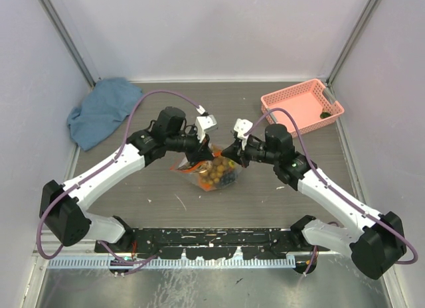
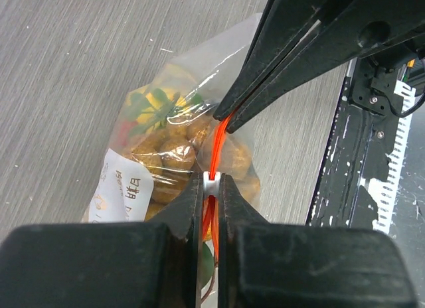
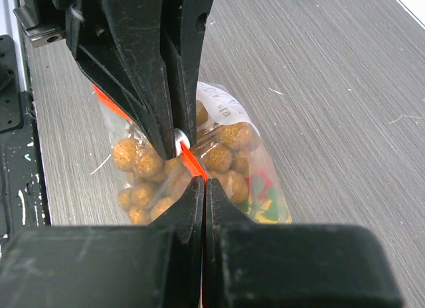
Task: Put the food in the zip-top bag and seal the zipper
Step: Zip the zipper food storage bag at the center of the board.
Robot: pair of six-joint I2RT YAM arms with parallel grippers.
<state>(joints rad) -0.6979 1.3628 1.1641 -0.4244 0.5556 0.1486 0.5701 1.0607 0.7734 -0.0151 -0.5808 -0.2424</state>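
Left gripper and right gripper each pinch the zipper, likely the stiffest hold on this limp, slippery bag of food.

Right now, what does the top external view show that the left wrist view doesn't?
Top only: the blue cloth far left and the pink basket far right. Left wrist only: the left hand pinching the orange zipper at a small white piece, plus the bag's white label. Both: the bag holding round brown snacks, with the right hand at its mouth.
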